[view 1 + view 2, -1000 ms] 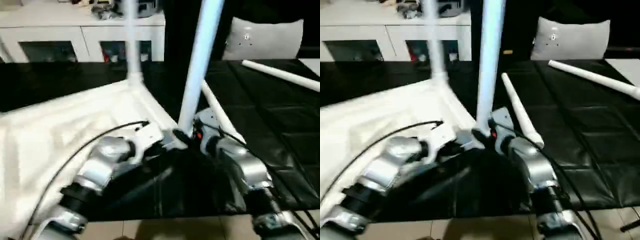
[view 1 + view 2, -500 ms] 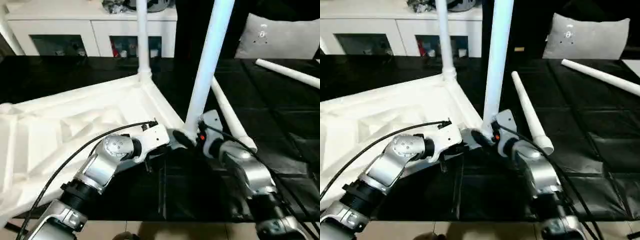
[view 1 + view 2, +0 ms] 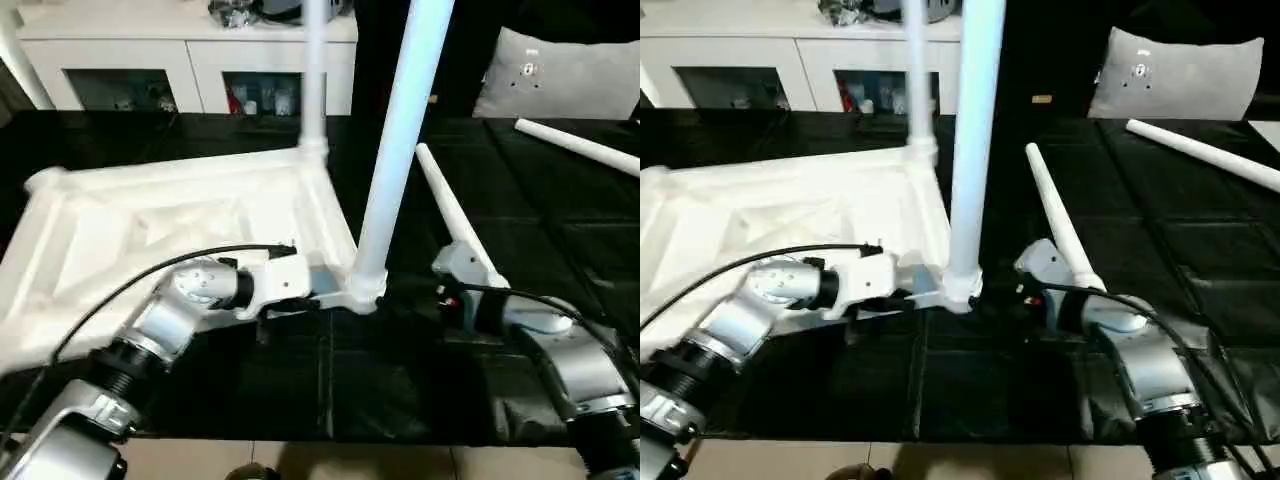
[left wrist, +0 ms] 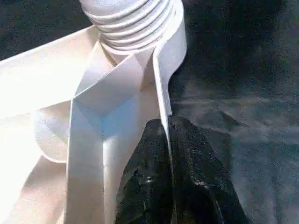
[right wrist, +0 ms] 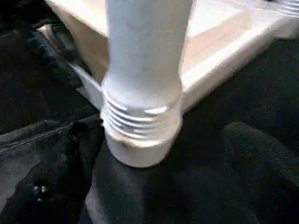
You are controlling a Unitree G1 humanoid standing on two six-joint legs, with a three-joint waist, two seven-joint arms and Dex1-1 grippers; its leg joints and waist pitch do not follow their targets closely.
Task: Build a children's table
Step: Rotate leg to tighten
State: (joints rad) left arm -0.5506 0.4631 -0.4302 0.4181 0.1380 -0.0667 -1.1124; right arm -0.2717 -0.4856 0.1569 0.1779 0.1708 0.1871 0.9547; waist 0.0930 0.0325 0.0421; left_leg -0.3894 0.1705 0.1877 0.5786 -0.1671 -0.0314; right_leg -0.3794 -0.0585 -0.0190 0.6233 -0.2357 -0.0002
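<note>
The left tool (image 4: pixel 168 154) is clamped on the rim of the upturned tabletop (image 3: pixel 150 225), which lies on the black counter (image 3: pixel 560 230). The right tool (image 5: pixel 154 186) is spread wide beside the upright leg (image 3: pixel 395 150) seated in the near corner socket (image 5: pixel 140 135).

Head stereo downward; wrist close-ups.
</note>
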